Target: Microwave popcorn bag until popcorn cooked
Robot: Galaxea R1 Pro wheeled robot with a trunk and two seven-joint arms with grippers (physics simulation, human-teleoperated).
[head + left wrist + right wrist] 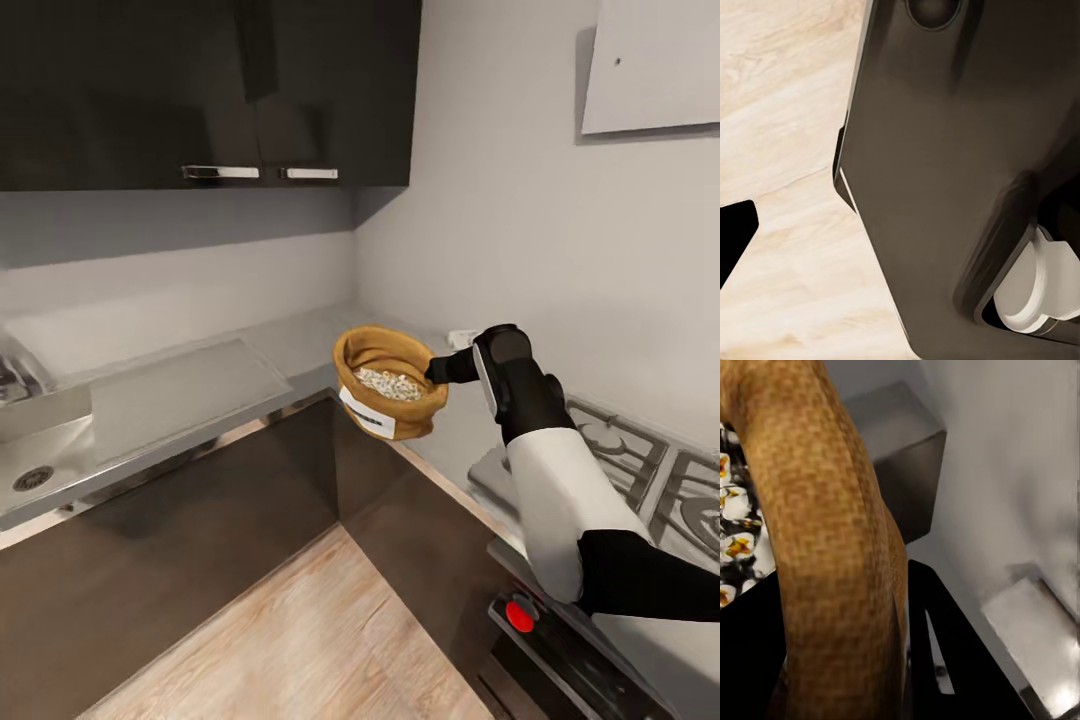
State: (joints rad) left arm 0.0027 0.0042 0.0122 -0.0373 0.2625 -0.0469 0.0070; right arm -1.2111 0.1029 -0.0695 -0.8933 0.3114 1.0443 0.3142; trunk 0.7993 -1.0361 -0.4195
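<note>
Head view: right gripper [440, 370] grasps the popcorn bag [388, 383] by its rolled rim, holding it in the air at the corner of the grey desk [180, 400], near the gas hob [640, 470]. Right wrist view: bag rim clamped between the fingers [945, 645], popcorn [736, 540] inside. Left wrist view: wooden floor [787, 112]; left gripper's state cannot be told.
</note>
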